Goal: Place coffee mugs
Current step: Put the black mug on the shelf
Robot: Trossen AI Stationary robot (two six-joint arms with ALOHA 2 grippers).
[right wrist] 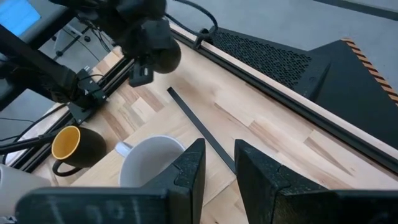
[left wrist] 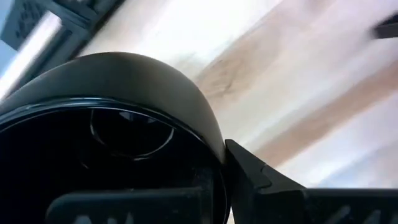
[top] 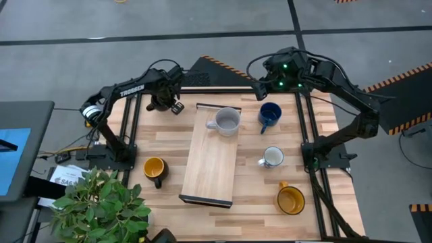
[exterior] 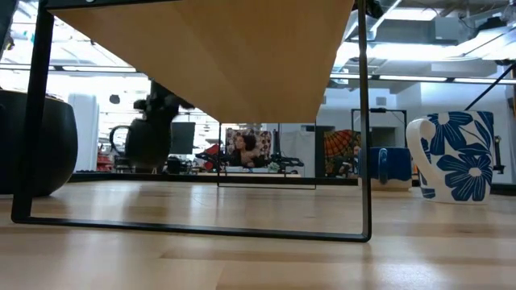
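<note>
So far only one mug is on the long light wooden board [top: 210,159]: the pale grey glazed mug [top: 227,121], sitting at its far end. The other five aren't placed yet, I'd say. The glossy black round mug [left wrist: 112,124] is held at its rim by the left gripper [top: 164,101], fingers closed on it, at the table's far left just off the board. The dark blue mug [top: 269,115] stands right of the board, far side. The small white mug [top: 273,157] is nearer, and one yellow-orange mug [top: 291,199] is near right. The other yellow-orange mug, dark outside [top: 154,168], sits left of the board. The right gripper [right wrist: 217,165] hangs near the far edge, fingers slightly apart, holding nothing.
</note>
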